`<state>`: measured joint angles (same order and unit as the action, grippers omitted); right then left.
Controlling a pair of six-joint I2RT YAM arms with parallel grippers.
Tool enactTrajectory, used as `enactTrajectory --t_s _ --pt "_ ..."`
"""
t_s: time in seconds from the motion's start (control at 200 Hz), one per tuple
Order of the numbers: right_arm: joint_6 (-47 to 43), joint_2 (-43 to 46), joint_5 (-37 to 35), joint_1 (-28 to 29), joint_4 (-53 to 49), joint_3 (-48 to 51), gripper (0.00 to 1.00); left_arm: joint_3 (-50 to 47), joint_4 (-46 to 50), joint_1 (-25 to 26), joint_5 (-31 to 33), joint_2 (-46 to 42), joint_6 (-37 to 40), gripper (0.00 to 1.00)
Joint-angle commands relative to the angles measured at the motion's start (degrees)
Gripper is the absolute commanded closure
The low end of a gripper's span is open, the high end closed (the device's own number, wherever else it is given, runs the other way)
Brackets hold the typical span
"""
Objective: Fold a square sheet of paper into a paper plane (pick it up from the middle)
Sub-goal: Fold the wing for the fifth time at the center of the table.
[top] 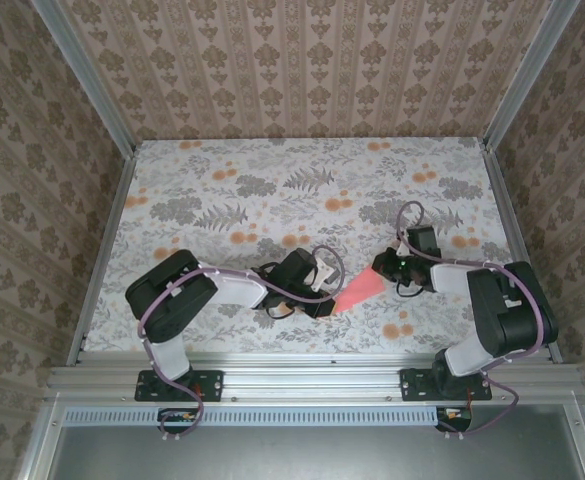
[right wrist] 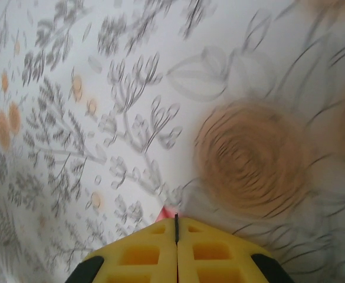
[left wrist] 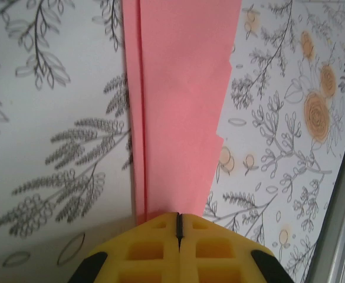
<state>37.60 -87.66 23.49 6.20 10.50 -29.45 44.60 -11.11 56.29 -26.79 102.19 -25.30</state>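
Near the front edge of the flower-printed desk (top: pixel 272 170), the left fingers (left wrist: pixel 148 247) are clamped on the narrow end of one salmon-pink paper plane (left wrist: pixel 184 106), creased lengthwise. The right fingers (right wrist: pixel 207 247) are shut and empty at a corner of its wider end.

There are 2 robot arms: the left arm (top: pixel 187 290) and the right arm (top: pixel 507 305). They carry 2 hands, the left hand (top: pixel 327 295) and the right hand (top: pixel 387 268), each with 2 yellow fingers (left wrist: pixel 143 250). There is 1 folded pink paper (top: pixel 364 288), 1 floral-printed table (top: pixel 272 170) and 3 wallpapered walls (top: pixel 302 60).
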Motion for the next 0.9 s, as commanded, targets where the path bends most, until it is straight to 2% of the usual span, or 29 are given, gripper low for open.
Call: enactTrajectory --t_s 0.0,0.245,0.395,0.64,0.725,0.895 --pt "-2.5 0.1 -2.2 -2.1 -1.9 -1.9 0.92 -2.4 15.2 1.3 2.0 1.1 -0.5 1.0" --pt "-3.9 4.8 -0.1 -2.9 -5.7 -2.5 0.91 1.9 17.0 2.2 1.8 -0.3 -0.6 0.95" --pt "-4.7 8.4 2.6 -2.9 -9.6 -2.6 0.88 5.4 17.6 2.5 2.1 -2.0 -1.2 0.85" --pt "-5.9 15.6 5.9 -2.9 -15.0 0.0 0.74 10.0 22.3 3.2 5.0 -6.0 -0.2 0.67" --pt "-6.0 17.5 6.4 -2.8 -15.8 1.3 0.7 11.7 26.4 4.0 8.4 -6.6 1.8 0.61" --pt "-5.7 20.4 7.1 -2.4 -16.5 3.6 0.64 15.2 31.4 5.4 12.0 -4.9 4.8 0.56"
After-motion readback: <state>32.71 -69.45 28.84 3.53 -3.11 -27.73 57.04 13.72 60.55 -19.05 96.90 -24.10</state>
